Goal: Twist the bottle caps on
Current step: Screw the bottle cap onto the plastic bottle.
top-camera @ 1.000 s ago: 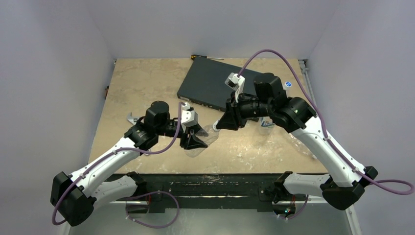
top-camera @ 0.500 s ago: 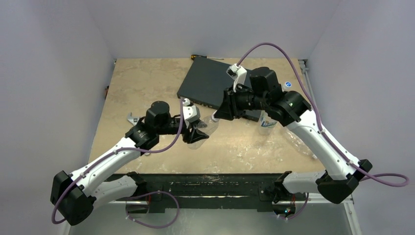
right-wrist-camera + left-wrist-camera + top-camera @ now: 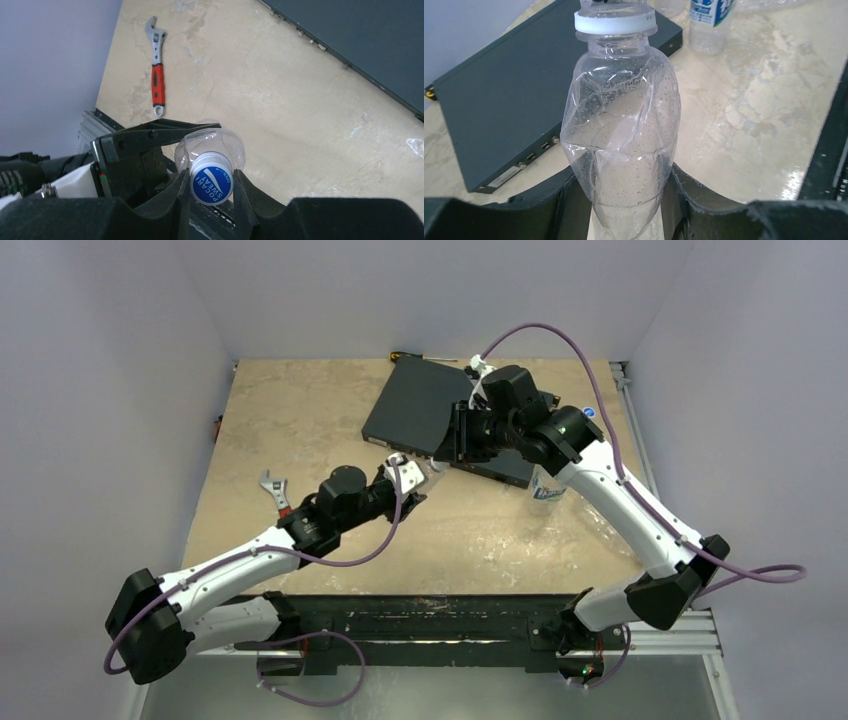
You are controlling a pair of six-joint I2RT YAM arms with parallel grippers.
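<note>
Across the beige, marbled table [image 3: 300, 410], walled by pale lilac panels, a wrench [image 3: 275, 490] lies at the left. Right of it, the left gripper [image 3: 624, 200] is clamped on the lower body of a crumpled clear bottle [image 3: 621, 130]. The right gripper [image 3: 211, 200] pinches the blue cap [image 3: 212, 184] sitting on that bottle's neck. Behind them lies a black box [image 3: 410, 410]. A labelled bottle [image 3: 545, 490] stands at its right end, with a screwdriver [image 3: 588, 413] farther back.
</note>
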